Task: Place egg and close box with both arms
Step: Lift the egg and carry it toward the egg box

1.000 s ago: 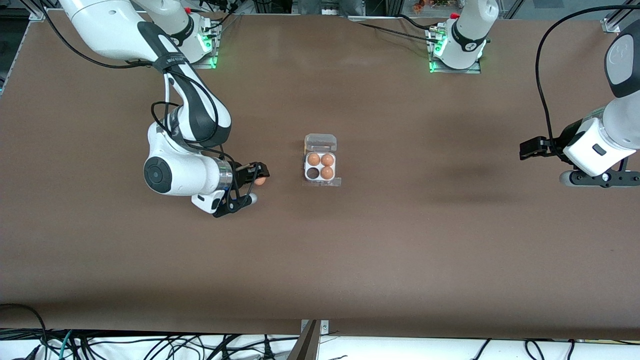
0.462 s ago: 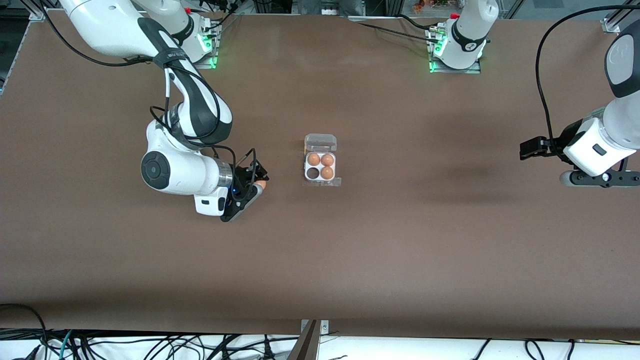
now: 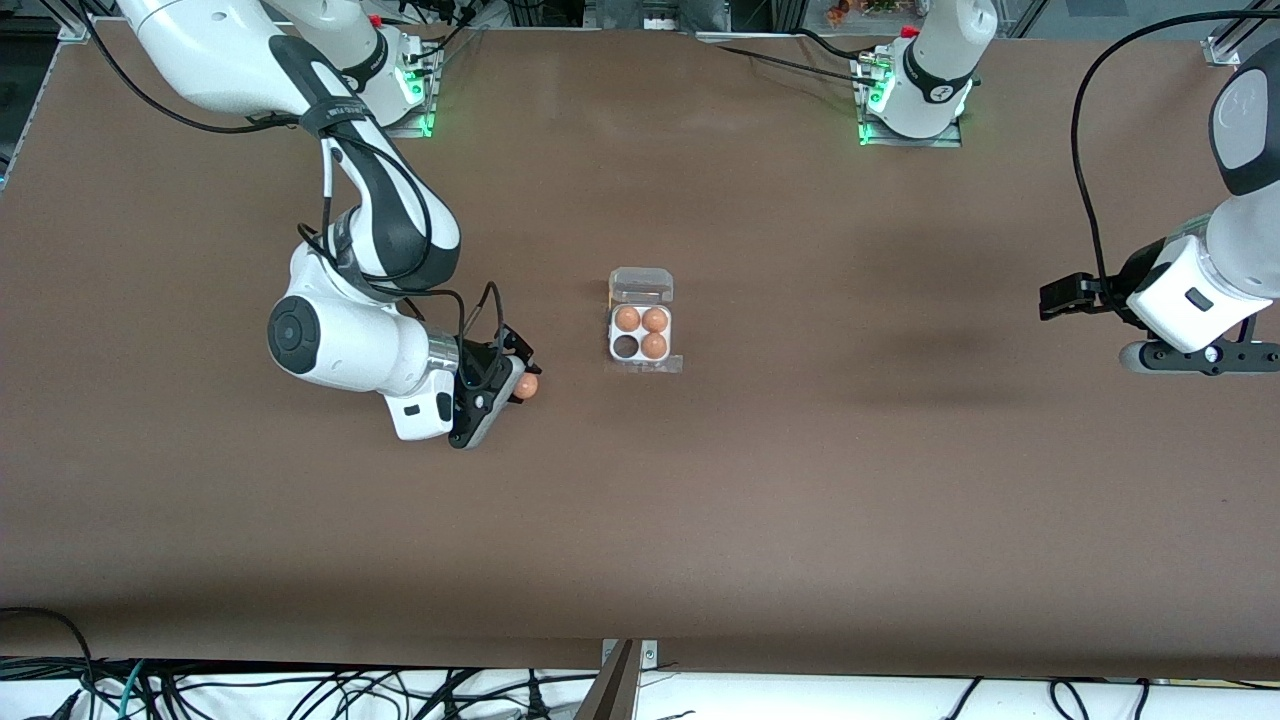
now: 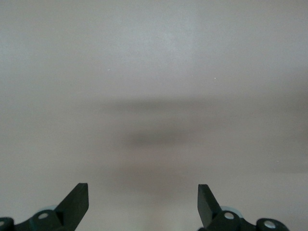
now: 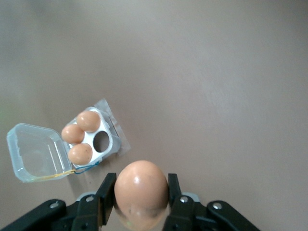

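My right gripper (image 3: 520, 380) is shut on the light-brown egg (image 3: 526, 386), held above the table toward the right arm's end from the box; the egg fills the jaws in the right wrist view (image 5: 141, 190). The box (image 3: 641, 322) stands mid-table, its clear lid (image 3: 641, 285) open and lying farther from the front camera than the tray. Three brown eggs sit in it; one cell (image 3: 626, 346) is empty. The box also shows in the right wrist view (image 5: 72, 144). My left gripper (image 3: 1062, 297) waits open and empty over the left arm's end of the table; its fingertips (image 4: 77, 202) stand wide apart.
The brown table (image 3: 760, 480) is bare around the box. The arm bases (image 3: 915, 95) stand along the edge farthest from the front camera. Cables hang along the nearest edge.
My right gripper has turned and shifted toward the front camera with the egg in it, so the egg now shows beside the fingers. The left arm and the box have not moved.
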You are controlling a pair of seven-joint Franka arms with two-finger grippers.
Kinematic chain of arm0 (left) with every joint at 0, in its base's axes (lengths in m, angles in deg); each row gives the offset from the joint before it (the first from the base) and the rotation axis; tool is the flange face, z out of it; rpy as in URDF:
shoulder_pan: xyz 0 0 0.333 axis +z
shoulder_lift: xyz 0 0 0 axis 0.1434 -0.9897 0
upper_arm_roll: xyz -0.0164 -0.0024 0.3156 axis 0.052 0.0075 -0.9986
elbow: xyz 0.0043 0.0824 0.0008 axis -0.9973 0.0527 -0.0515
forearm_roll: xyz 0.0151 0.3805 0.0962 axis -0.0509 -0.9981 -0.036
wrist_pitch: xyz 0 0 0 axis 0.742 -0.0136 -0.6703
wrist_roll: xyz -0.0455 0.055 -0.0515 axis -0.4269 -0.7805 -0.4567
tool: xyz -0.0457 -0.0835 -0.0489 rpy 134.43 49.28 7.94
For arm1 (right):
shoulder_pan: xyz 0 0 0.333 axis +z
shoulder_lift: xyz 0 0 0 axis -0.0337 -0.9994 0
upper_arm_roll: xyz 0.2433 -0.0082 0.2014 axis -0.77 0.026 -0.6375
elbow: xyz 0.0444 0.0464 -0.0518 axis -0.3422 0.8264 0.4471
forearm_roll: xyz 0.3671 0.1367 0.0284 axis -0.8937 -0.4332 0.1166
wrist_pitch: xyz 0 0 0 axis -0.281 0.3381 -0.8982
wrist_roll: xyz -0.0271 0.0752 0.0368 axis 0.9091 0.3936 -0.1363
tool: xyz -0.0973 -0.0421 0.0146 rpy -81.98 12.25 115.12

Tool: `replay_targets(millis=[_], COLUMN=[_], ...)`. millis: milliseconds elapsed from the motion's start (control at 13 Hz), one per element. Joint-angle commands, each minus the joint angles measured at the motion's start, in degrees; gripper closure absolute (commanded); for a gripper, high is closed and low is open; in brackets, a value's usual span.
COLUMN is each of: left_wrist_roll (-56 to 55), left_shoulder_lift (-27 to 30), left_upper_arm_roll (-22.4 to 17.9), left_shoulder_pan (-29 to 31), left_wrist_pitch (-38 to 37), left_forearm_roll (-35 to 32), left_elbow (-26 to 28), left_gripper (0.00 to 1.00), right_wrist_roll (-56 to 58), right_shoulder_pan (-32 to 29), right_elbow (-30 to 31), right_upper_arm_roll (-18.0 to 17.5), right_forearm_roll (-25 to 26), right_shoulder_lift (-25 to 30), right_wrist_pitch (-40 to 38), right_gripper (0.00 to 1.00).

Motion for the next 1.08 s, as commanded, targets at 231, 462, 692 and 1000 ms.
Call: replay_targets(millis=[231, 462, 692, 1000], left_wrist_roll=[-0.07, -0.07, 0.01, 0.01], left_shoulder_lift=[-0.19, -0.27, -0.27, -0.27], left_upper_arm_roll=[-0.04, -0.04, -0.04, -0.04], left_shoulder_pan=[0.12, 0.21, 0.21, 0.21], left_wrist_pitch=[-0.73, -0.73, -0.73, -0.73], left_forearm_roll=[0.92, 0.92, 0.92, 0.92], left_elbow=[-0.92, -0.92, -0.92, -0.92], left_gripper=[0.00, 0.00, 0.00, 0.00], right_wrist_roll=[15.15, 31.21, 42.67, 51.54], right_shoulder_pan=[3.85, 2.44, 1.13, 3.40], right_elbow=[-0.03, 3.12, 7.52, 9.02], right_upper_arm_roll=[2.67, 2.67, 2.58, 2.58], right_forearm_roll=[-10.94, -21.78, -31.66, -39.05], right_shoulder_lift=[-1.01, -0.66, 0.13, -3.03], right_wrist_pitch=[2.81, 3.07, 3.51, 3.51], right_gripper=[0.88, 0.88, 0.88, 0.88])
